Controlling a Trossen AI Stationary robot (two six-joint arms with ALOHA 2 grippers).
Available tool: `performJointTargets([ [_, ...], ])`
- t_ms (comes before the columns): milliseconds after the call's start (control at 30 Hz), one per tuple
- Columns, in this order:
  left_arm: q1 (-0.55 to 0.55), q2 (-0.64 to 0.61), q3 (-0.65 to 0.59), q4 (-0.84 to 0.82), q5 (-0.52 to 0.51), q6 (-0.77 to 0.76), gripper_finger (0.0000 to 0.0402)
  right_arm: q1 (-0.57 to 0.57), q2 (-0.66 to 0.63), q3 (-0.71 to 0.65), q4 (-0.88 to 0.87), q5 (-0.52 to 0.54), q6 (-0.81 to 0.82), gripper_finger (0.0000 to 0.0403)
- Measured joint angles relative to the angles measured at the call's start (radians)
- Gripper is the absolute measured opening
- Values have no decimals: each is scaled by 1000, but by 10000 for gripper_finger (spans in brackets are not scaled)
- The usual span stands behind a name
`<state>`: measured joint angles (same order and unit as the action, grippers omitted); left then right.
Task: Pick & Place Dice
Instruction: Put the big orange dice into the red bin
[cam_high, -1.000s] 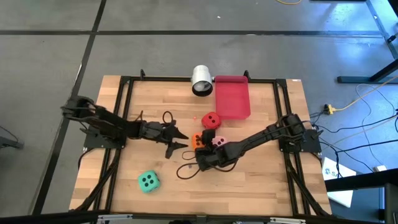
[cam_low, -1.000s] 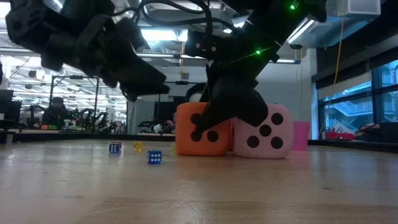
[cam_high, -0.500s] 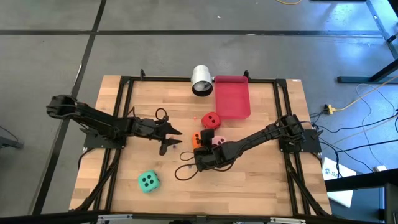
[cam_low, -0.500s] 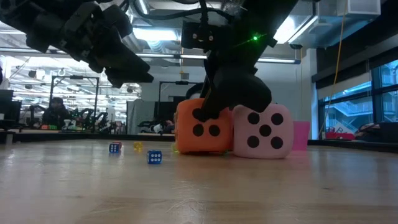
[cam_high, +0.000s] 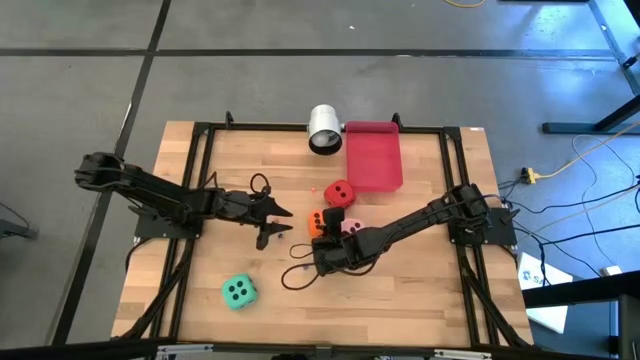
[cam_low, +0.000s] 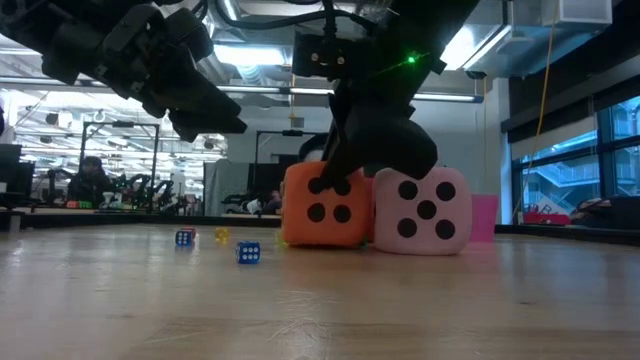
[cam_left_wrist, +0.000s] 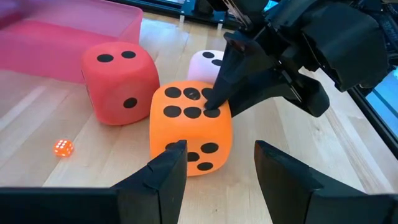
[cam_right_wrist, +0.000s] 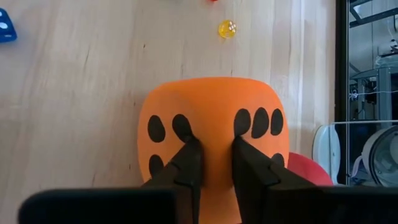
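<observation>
High view: we see the wooden table (cam_high: 420, 290) w/ both arms reaching toward its middle. Right gripper (cam_high: 322, 243) is down at the orange die (cam_high: 315, 223), w/ the pink die (cam_high: 352, 227) just beside it and the red die (cam_high: 339, 192) near, toward the red tray (cam_high: 374, 155). White cup (cam_high: 324, 129) lies on its side, touching the tray's edge. Green die (cam_high: 238, 291) sits well apart, near the front-left of the table. Left gripper (cam_high: 277, 221) hangs left of the orange die, fingers spread, holding nothing.

Low view: orange die (cam_low: 324, 206) and pink die (cam_low: 419, 211) sit touching on the table, right gripper (cam_low: 338, 172) pressed into the orange one's top. Left gripper (cam_low: 205, 105) is above the table, off to the side. A tiny blue die (cam_low: 248, 252) and two more tiny dice lie to the left of the big dice.

Left wrist view: we look past open fingers (cam_left_wrist: 168, 174) at the orange die (cam_left_wrist: 190, 127), red die (cam_left_wrist: 119, 83) beside it, pink die (cam_left_wrist: 207, 62) behind. Right gripper (cam_left_wrist: 217, 99) tips dig into the orange top. Tiny orange die (cam_left_wrist: 62, 147) lies near.

Right wrist view: fingers (cam_right_wrist: 187, 163) narrow, pinching a fold of the orange die (cam_right_wrist: 214, 134). Tiny yellow die (cam_right_wrist: 226, 28) beyond.
</observation>
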<state>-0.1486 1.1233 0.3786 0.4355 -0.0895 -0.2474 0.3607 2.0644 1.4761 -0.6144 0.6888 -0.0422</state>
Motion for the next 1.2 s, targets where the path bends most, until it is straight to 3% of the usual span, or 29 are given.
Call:
performJointTargets([
  [533, 0, 0, 0, 0, 0, -2, 180, 0, 0, 2, -19, 26, -23, 11],
  [900, 0, 0, 0, -18, 0, -2, 180, 0, -2, 107, -114, 30, -27, 4],
  [1200, 0, 0, 0, -32, 0, 0, 180, -1, -2, 172, -345, 169, 8, 2],
])
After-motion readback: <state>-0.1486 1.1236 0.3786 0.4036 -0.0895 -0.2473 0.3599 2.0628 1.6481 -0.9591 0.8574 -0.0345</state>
